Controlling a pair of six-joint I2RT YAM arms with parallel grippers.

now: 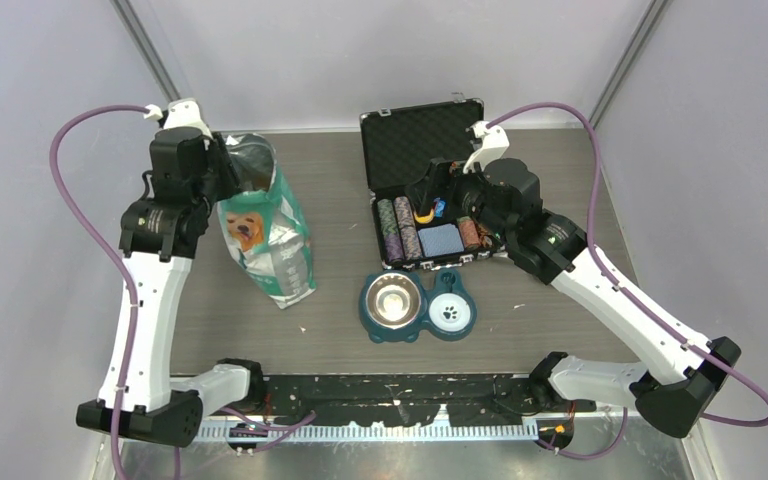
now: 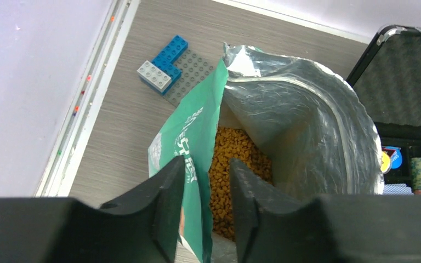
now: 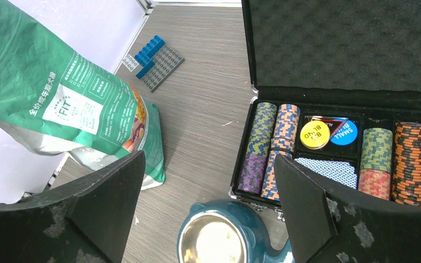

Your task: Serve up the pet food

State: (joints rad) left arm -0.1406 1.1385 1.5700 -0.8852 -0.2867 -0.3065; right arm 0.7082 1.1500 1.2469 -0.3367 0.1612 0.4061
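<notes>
Table (image 1: 560, 310): bag (image 2: 197, 131) rim between part-open left hand (image 2: 207, 164); right hand (image 3: 209, 159) wide, empty, over case (image 3: 340, 44).

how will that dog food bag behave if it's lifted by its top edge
Probably floppy: the bag has thin, crinkled foil walls. Likely bottom-heavy: the kibble sits low inside. It seems to lean, so a push may tip it.

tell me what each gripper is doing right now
left gripper: partly open, straddling the bag rim, not pinching it
right gripper: wide open, holding nothing
</notes>
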